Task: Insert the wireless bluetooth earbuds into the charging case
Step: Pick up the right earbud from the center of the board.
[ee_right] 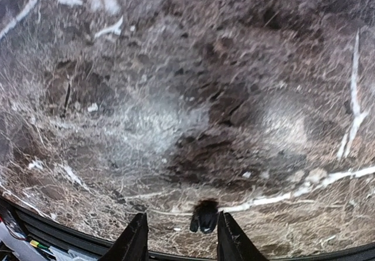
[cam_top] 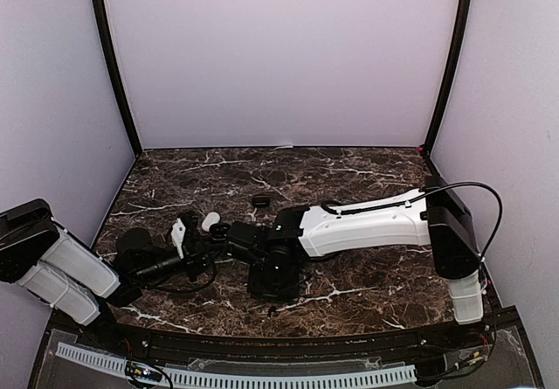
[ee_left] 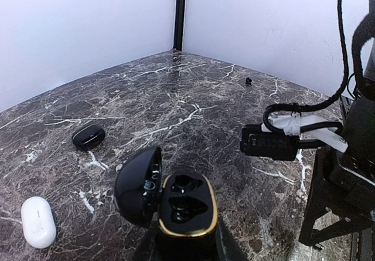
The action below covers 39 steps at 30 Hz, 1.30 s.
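Note:
My left gripper (ee_left: 187, 246) is shut on an open black charging case (ee_left: 188, 205) with a gold rim, held upright well above the marble. Its lid (ee_left: 137, 185) hangs open to the left and both sockets look empty. In the top view the left gripper (cam_top: 206, 245) is at the left middle of the table. My right gripper (ee_right: 183, 240) is open and points down at the table near the front (cam_top: 273, 297). A tiny black earbud (ee_right: 204, 217) lies on the marble between its fingers, close to the right finger (ee_right: 231, 240). Another black earbud (ee_left: 248, 81) lies far back.
A closed white case (ee_left: 38, 221) (cam_top: 210, 221) lies left of the held case. A closed black case (ee_left: 88, 136) (cam_top: 259, 201) lies farther back. The right arm (cam_top: 367, 223) and its cable (ee_left: 304, 123) reach across just right of the left gripper. Walls enclose the table (cam_top: 349, 166).

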{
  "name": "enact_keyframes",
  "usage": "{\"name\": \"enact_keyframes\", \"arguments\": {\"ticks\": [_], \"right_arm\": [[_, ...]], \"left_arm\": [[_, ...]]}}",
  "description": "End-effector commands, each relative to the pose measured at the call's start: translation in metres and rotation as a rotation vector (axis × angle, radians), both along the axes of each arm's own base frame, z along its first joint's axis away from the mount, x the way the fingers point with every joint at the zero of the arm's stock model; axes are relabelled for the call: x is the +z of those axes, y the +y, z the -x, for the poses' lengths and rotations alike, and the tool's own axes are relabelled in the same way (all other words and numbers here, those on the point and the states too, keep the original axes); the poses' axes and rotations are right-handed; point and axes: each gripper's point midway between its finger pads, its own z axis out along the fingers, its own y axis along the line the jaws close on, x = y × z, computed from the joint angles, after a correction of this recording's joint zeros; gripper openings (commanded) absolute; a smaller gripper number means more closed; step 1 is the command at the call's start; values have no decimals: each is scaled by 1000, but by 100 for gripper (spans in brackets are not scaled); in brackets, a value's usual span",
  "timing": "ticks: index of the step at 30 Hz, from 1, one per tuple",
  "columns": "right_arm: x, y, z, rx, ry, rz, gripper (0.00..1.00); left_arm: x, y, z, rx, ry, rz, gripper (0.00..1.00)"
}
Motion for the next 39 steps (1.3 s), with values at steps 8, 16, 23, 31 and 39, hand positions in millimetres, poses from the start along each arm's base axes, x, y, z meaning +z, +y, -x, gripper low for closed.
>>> {"name": "enact_keyframes", "arguments": {"ticks": [8, 16, 23, 31, 39], "right_arm": [[-9, -23, 30, -20, 93, 156, 38], [-16, -10, 25, 4, 79, 121, 37], [-27, -10, 23, -8, 107, 144, 34], [-28, -8, 18, -18, 106, 153, 28], [-25, -3, 12, 15, 85, 148, 18]], "left_arm": [[1, 4, -1, 16, -11, -9, 9], [1, 5, -2, 22, -16, -17, 9], [1, 2, 0, 0, -9, -9, 9], [2, 2, 1, -1, -13, -9, 9], [3, 3, 1, 2, -18, -9, 9]]}}
